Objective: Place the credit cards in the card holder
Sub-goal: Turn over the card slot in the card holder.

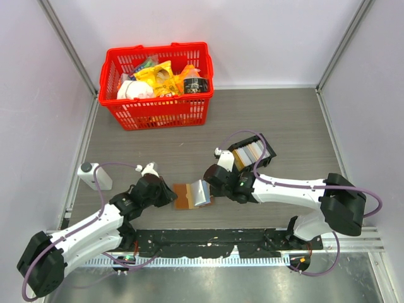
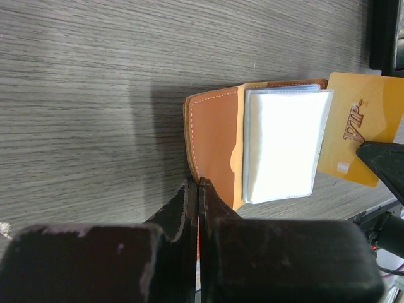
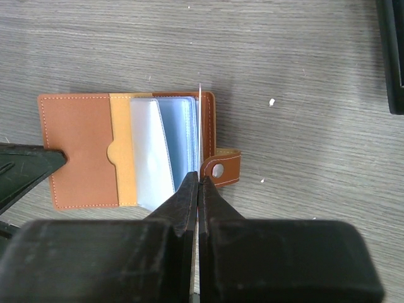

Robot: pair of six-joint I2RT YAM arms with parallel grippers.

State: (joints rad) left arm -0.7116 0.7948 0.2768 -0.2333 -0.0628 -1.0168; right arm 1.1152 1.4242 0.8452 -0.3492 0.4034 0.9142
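The card holder (image 1: 186,196) (image 2: 211,145) (image 3: 79,151) lies open on the table, a brown leather bifold with clear sleeves fanned up. My left gripper (image 1: 169,194) (image 2: 199,184) is shut on the edge of its left cover. My right gripper (image 1: 211,185) (image 3: 198,180) is shut on a yellow-orange credit card (image 2: 363,123). That card stands on edge, seen edge-on (image 3: 199,120), over the right-hand sleeves by the snap tab (image 3: 221,168). Several more credit cards (image 1: 249,151) stand in a black tray.
The black tray (image 1: 270,146) sits just behind my right wrist, its edge at the right wrist view's top right (image 3: 392,57). A red basket (image 1: 158,113) full of packets stands at the back left. A white bottle (image 1: 95,176) stands by the left wall.
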